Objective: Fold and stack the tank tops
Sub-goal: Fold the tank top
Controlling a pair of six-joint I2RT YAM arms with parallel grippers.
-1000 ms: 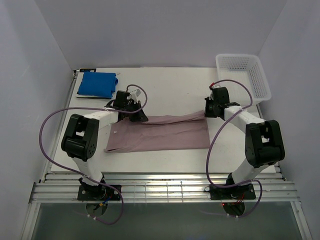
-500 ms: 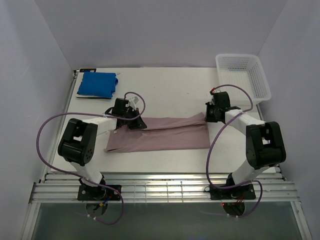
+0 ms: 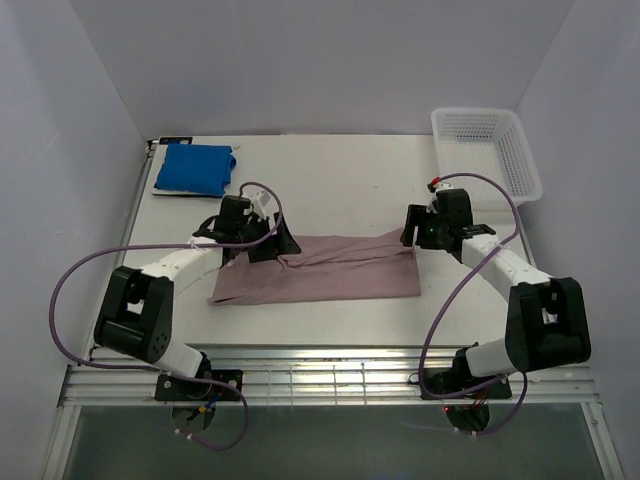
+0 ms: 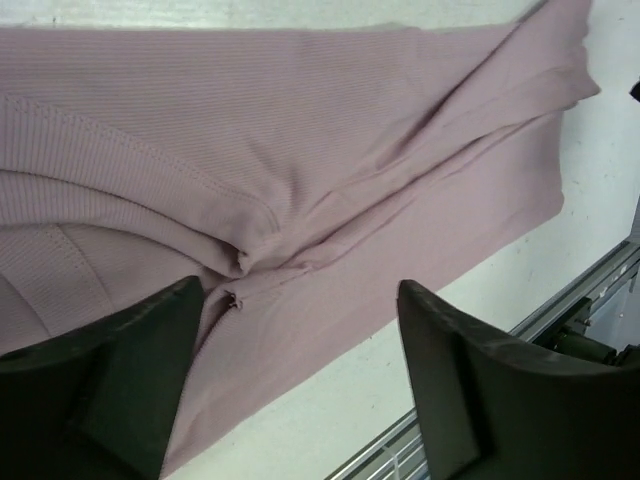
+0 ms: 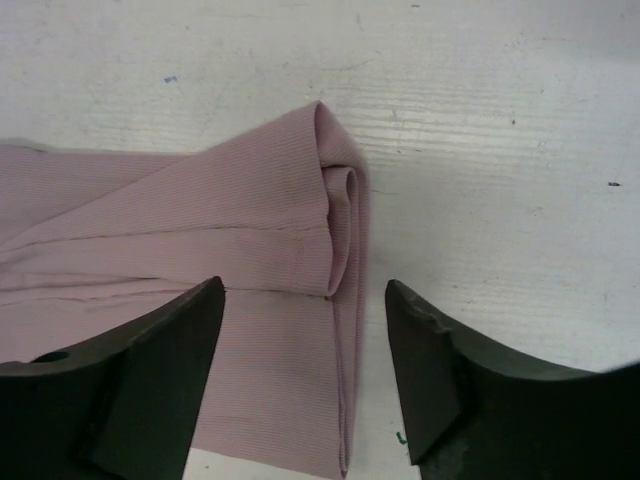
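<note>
From the overhead camera, the pink tank top (image 3: 330,272) lies flat as a long band in the middle of the worktop (image 3: 340,180). The blue tank top (image 3: 195,168) sits folded at the 10 o'clock corner and the basket (image 3: 520,165) at 2 o'clock. A second ago both claws were pinched shut on the band, the right at its far corner and the left well in from the other. Now the left claw (image 3: 272,243) well in from the 9 o'clock end and the right claw (image 3: 412,230) at the 3 o'clock end have both sprung apart and let the cloth drop. In the left wrist view, the left claw (image 4: 300,300) stands wide with nothing between its fingers. The pink tank top (image 4: 300,120) lies beneath it, and a small pucker of creases at 6 o'clock marks where it was pinched. In the right wrist view, the right claw (image 5: 305,295) is likewise spread and empty above the pink tank top (image 5: 150,220). The released corner is rolled over in a soft loop, with bare worktop (image 5: 480,150) from 12 to 3 o'clock. The release suggests the lengthwise fold is laid. The band probably still needs folding across its length before it can go on the blue one.
</note>
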